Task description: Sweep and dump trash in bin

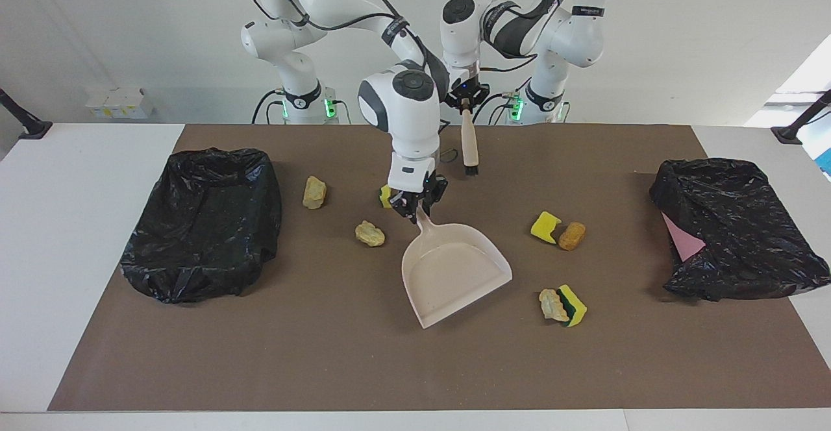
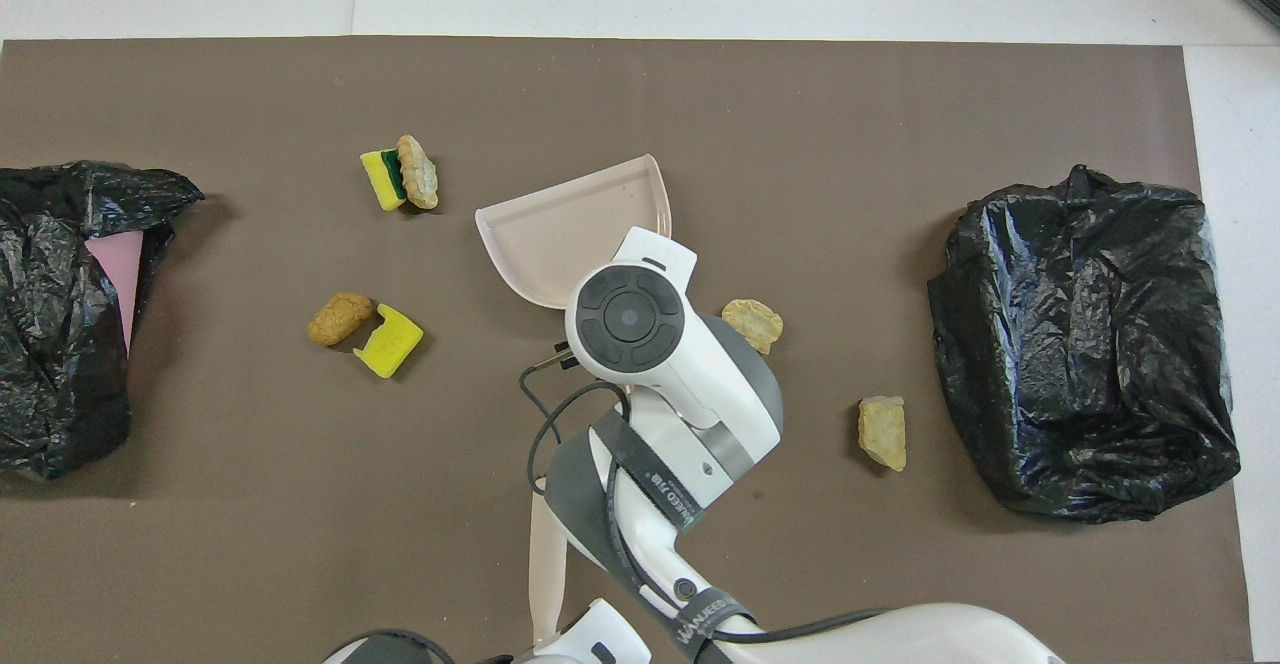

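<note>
Trash (image 1: 559, 230) scattered on brown mat (image 1: 324, 353), white table (image 1: 65, 223), white wall

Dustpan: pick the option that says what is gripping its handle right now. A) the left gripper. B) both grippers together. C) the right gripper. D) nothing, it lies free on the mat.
C: the right gripper, on the arm whose base stands at the facing view's left, is shut on the handle of the dustpan, while the left gripper holds the brush up above the mat.
</note>
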